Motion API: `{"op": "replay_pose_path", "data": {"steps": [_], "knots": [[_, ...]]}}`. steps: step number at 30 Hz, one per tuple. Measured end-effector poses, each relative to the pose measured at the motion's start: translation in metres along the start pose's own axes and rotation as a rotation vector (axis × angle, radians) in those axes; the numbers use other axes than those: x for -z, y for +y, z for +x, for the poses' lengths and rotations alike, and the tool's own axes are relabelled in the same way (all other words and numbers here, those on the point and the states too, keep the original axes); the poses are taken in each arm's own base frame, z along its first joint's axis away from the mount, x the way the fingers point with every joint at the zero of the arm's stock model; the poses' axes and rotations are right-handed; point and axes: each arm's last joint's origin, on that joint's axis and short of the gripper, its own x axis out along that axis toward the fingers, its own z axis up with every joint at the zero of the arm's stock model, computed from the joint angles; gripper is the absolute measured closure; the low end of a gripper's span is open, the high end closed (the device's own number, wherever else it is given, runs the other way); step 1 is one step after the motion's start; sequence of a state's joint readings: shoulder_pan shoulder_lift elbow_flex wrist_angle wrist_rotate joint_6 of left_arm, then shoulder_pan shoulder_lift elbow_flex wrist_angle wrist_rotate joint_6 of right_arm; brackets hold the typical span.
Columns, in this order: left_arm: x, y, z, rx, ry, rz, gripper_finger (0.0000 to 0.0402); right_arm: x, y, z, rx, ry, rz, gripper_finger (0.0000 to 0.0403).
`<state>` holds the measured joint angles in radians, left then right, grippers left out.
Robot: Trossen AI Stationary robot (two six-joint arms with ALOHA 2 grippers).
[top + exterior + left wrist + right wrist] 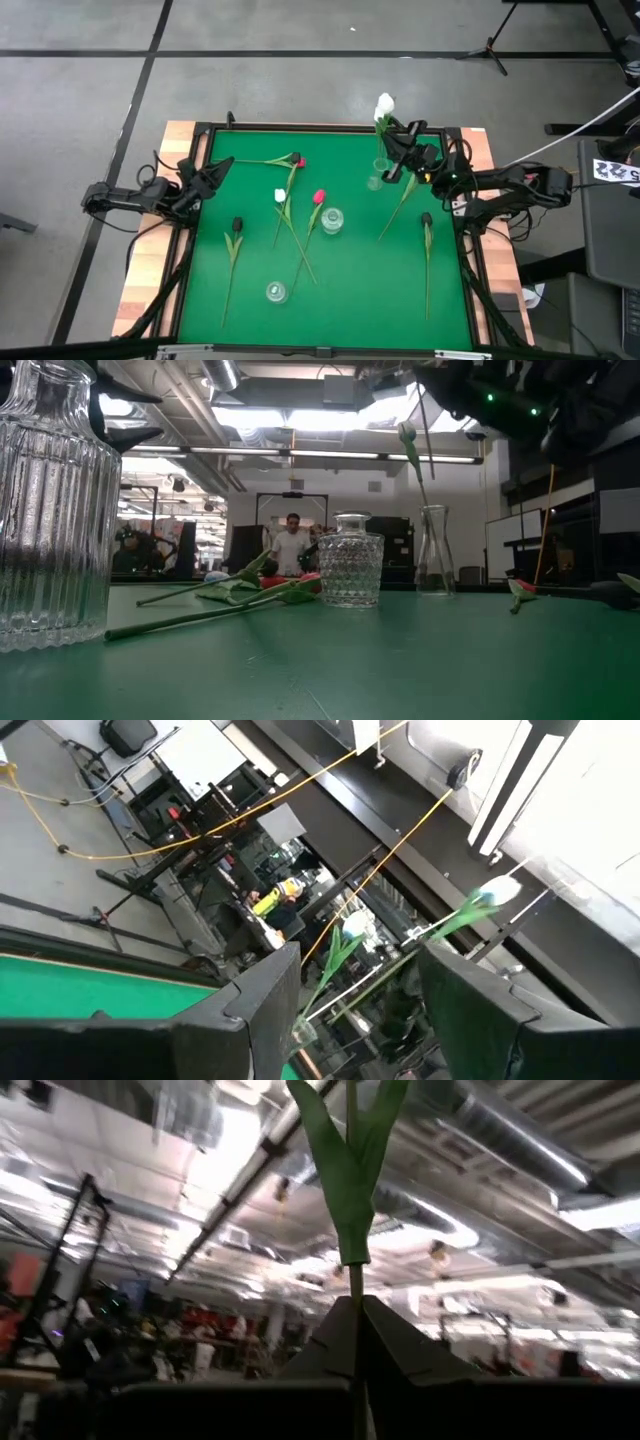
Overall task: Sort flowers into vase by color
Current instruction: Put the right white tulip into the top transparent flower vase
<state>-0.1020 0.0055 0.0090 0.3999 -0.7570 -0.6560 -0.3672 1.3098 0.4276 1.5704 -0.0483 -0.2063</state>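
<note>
Between right pincer (398, 135) fingers | white tulip (385, 106) stem clamped, head above

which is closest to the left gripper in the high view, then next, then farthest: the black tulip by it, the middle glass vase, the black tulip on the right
From the left gripper:
1. Left black tulip, just in front of it.
2. Middle glass vase, mid-table.
3. Right black tulip, by the right edge.

Vases (351, 572) clear glass, glossy; table (350, 290) matt green felt, seemingly; frame (150, 270) pale wood.
</note>
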Motion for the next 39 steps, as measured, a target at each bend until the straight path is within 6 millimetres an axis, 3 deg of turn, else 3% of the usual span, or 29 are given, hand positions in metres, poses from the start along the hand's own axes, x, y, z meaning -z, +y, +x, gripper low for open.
{"op": "replay_pose_path", "data": {"steps": [5,14,18,22,29,39], "knots": [[0.0,0.001,0.0,-0.01,0.0,0.006,0.0201,-0.002,0.001,0.004,-0.045,-0.016,-0.003,0.0396],[0.0,0.001,0.0,-0.013,-0.002,0.004,0.0201,0.022,0.001,0.001,-0.091,0.198,-0.047,0.0399],[0.001,0.001,0.0,-0.019,0.006,-0.001,0.0201,0.012,-0.009,0.002,-0.1,0.087,-0.091,0.04],[0.003,0.003,0.0,-0.032,0.021,-0.008,0.0201,0.018,-0.022,-0.01,-0.025,0.084,-0.067,0.04],[0.005,0.005,0.0,-0.046,0.032,-0.013,0.0201,0.028,-0.019,-0.029,0.023,0.151,-0.007,0.0401],[0.006,0.007,0.0,-0.082,0.028,-0.008,0.0202,0.02,-0.021,-0.012,-0.044,0.078,0.005,0.0401]]}}
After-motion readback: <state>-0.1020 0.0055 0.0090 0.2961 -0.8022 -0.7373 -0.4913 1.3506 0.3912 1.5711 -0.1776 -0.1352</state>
